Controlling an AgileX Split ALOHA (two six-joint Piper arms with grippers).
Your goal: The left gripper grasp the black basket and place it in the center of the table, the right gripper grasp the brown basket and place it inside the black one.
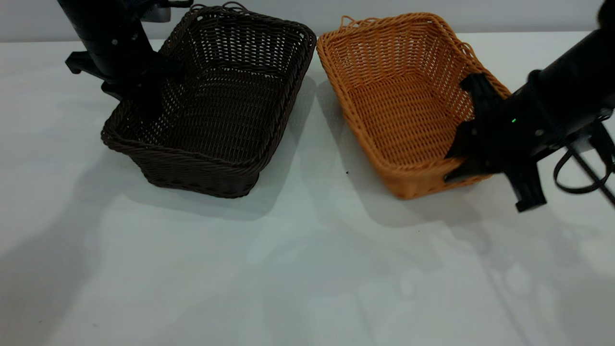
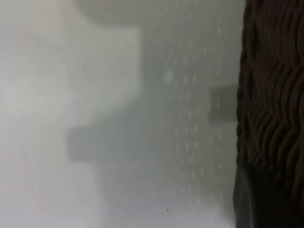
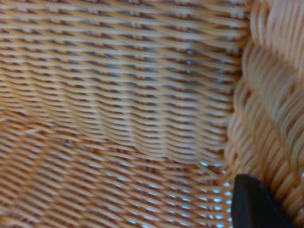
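Observation:
The black basket (image 1: 211, 110) stands on the table (image 1: 307, 269), left of centre. My left gripper (image 1: 149, 103) straddles its left long wall and is shut on it. In the left wrist view one dark finger (image 2: 251, 199) presses the outside of the dark weave (image 2: 275, 95). The brown basket (image 1: 408, 101) stands to its right, a narrow gap between them. My right gripper (image 1: 463, 158) is shut on its front rim. In the right wrist view one finger (image 3: 254, 202) lies inside, against the braided rim (image 3: 270, 109).
The two baskets sit side by side towards the back of the table. A broad stretch of bare tabletop (image 1: 307, 288) lies in front of them. The right arm's cable (image 1: 576, 173) hangs off to the right.

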